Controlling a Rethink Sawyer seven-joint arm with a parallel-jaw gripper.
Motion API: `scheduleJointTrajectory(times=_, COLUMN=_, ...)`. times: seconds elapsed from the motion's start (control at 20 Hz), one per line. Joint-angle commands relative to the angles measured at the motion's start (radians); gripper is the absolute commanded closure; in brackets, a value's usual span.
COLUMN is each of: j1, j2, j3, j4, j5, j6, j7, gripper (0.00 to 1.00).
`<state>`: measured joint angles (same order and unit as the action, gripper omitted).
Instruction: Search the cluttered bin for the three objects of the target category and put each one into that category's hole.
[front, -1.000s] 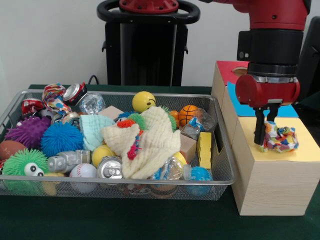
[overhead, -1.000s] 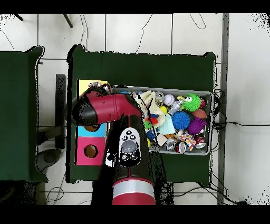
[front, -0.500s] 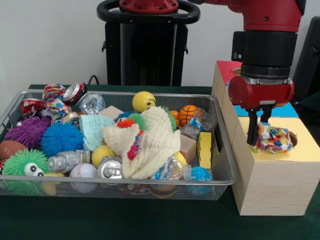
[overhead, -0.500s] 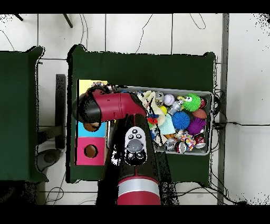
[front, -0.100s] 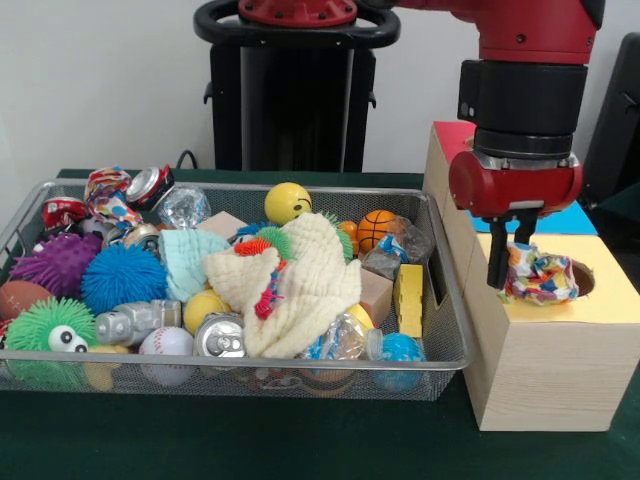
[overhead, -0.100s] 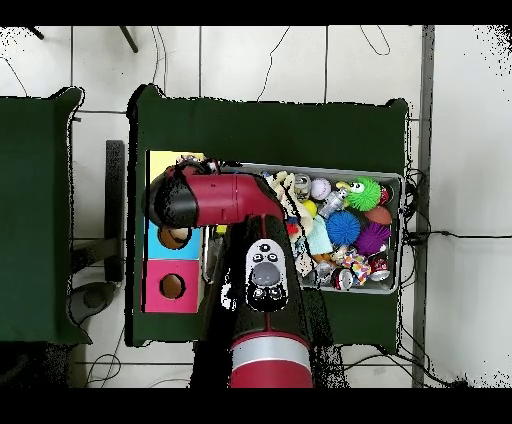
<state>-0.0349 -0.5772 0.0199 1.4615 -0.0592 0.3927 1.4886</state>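
The red-and-black gripper (front, -0.100s: 508, 262) hangs over the yellow-topped section of the pale wooden sorting box (front, -0.100s: 545, 370), its dark fingers pinched on a crumpled multicoloured foil wrapper (front, -0.100s: 538, 275) that sits mostly to the camera-right of the fingers, with its lower edge at or just off the yellow surface. Just beyond the wrapper on that same side, partly hidden by it, is the round hole in the yellow top (front, -0.100s: 580, 279); the bundle overlaps the hole's near rim rather than sitting over its middle. To finish this drop cleanly, my reading is that the wrapper should be carried a little further toward the hole until its bulk is centred over the opening, then released from low down, since a light, springy ball of foil could catch on the rim or roll off the flat top. Behind the gripper lie the box's blue section (front, -0.100s: 545, 220) and red section (front, -0.100s: 462, 142). To the other side, well apart, the wire mesh bin (front, -0.100s: 445, 330) holds a cream knitted cloth (front, -0.100s: 300, 285), a silver drink can (front, -0.100s: 219, 338), a blue spiky rubber ball (front, -0.100s: 122, 277) and a second crumpled patterned wrapper (front, -0.100s: 110, 197) at its far corner, a likely next candidate.
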Motion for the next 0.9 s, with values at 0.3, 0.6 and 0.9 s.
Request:
scheduleJointTrajectory(times=0.3, j1=-0.029, j2=0.061, j3=0.114, j4=0.142, j5=0.059, j6=0.127, j7=0.133, gripper=1.00)
scheduleJointTrajectory(times=0.6, j1=-0.007, j2=0.060, j3=0.089, j4=0.144, j5=0.072, j6=0.129, j7=0.158, gripper=1.00)
scheduleJointTrajectory(times=0.9, j1=0.018, j2=0.059, j3=0.060, j4=0.152, j5=0.100, j6=0.154, j7=0.195, gripper=1.00)
